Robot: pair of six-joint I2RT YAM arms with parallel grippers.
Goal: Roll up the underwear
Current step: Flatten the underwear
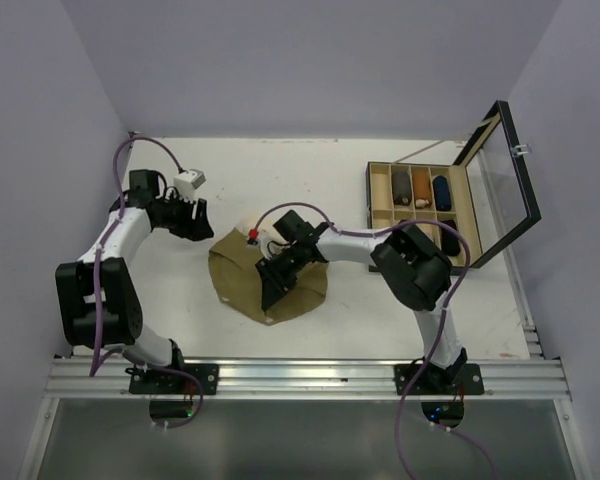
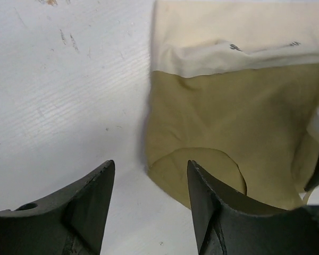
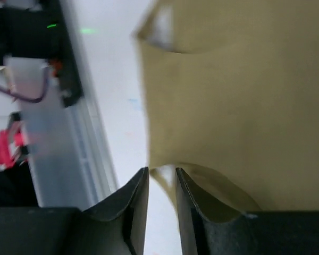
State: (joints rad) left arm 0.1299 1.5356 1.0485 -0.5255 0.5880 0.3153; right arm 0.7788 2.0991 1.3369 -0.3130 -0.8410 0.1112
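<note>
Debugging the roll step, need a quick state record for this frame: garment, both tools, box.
garment: olive-tan underwear, cream waistband, spread flat on the table, not yet rolled
left tool: open, empty, over the garment's side edge
right tool: narrow gap, tips at a leg hem; grip on cloth unclear
box: back right of table, lid up, rolled items in some compartments
</note>
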